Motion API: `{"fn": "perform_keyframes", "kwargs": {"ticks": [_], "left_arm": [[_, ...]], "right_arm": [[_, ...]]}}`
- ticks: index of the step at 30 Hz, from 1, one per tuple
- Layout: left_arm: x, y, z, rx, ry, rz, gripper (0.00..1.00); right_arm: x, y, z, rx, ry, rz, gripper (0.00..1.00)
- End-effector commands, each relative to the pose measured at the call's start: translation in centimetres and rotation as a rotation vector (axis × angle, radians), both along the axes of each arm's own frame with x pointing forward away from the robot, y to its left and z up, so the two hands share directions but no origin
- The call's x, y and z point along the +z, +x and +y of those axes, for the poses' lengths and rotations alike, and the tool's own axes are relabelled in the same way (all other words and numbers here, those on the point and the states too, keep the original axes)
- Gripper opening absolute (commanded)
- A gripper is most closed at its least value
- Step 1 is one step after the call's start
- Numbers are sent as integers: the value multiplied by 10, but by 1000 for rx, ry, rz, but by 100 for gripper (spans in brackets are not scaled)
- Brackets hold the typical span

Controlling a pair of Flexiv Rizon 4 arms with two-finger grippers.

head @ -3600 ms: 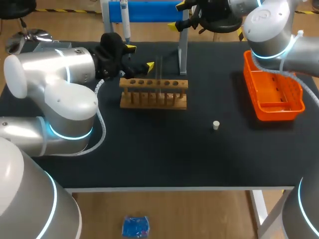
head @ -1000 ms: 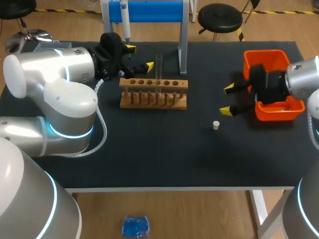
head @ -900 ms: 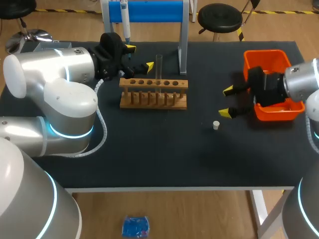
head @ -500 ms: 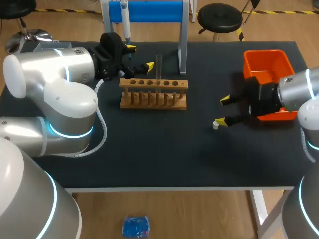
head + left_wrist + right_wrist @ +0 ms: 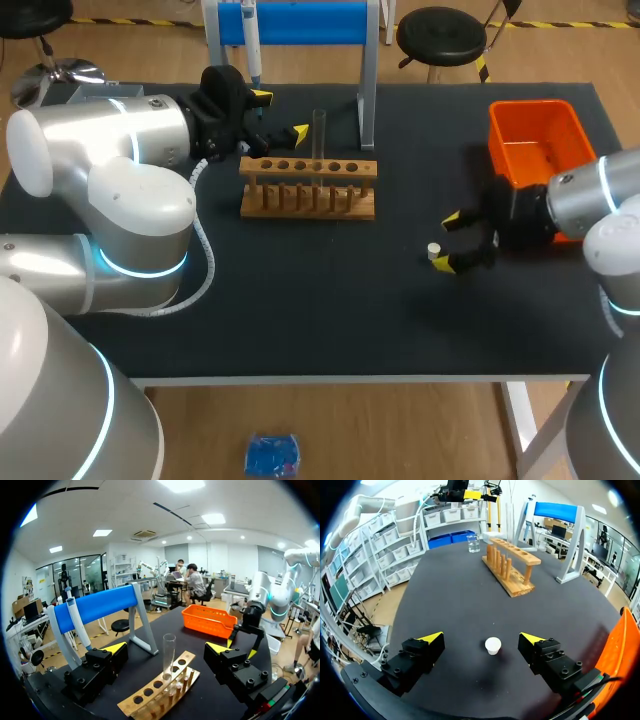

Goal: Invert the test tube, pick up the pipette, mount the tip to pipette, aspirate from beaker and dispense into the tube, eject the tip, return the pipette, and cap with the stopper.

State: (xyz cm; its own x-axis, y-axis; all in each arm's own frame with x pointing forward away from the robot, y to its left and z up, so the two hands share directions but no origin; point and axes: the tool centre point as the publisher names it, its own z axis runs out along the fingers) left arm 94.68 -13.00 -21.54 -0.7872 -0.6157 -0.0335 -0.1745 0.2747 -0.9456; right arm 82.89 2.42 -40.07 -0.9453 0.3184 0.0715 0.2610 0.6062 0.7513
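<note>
Black matting is covering the table (image 5: 300, 330), and a wooden rack (image 5: 308, 187) with a row of holes is sitting toward its rear middle. One clear test tube (image 5: 319, 132) is standing upright in a hole of the rack, open mouth up. Just behind the rack a stand (image 5: 367, 95) with a blue bar is rising, and the pipette (image 5: 253, 45) is hanging from that bar, behind the rack's left end. A glass beaker (image 5: 473, 543) is sitting on the matting a little past the end of the rack that is farther from the right gripper (image 5: 447, 241). Well to the right of the rack an orange basket (image 5: 535, 140) is resting near the table's rear corner.

The left gripper (image 5: 280, 114) is hovering just behind the rack's left end, its fingers spread wide and gripping nothing. In the left wrist view the tube is standing ahead of it, in line with the gap between the fingers and untouched.

The right gripper is hanging low over the matting to the right of the rack and a little in front of it, its fingers spread apart. The small white stopper (image 5: 434, 251) is lying on the matting there, in the gap between those fingers. In the right wrist view neither finger is touching it. In the head view it is lying just beside the yellow tip that is farther from the rack.
</note>
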Motion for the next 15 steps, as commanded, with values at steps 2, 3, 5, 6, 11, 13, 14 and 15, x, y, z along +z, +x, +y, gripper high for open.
{"fn": "perform_keyframes", "kwargs": {"ticks": [2,3,5,6,11,13,14,15], "left_arm": [[0,0,0,-1,2,2,100],[0,0,0,-1,2,2,100],[0,0,0,-1,2,2,100],[0,0,0,-1,2,2,100],[0,0,0,-1,2,2,100],[0,0,0,-1,2,2,100],[0,0,0,-1,2,2,100],[0,0,0,-1,2,2,100]], "right_arm": [[-9,2,2,5,-7,4,100],[-10,2,2,6,-9,4,100],[-12,2,2,7,-10,7,100],[-12,2,3,8,-11,7,100],[-14,4,3,7,-15,12,94],[-15,4,3,6,-16,13,96],[-16,4,4,7,-16,14,95],[-17,5,4,8,-17,15,94]]}}
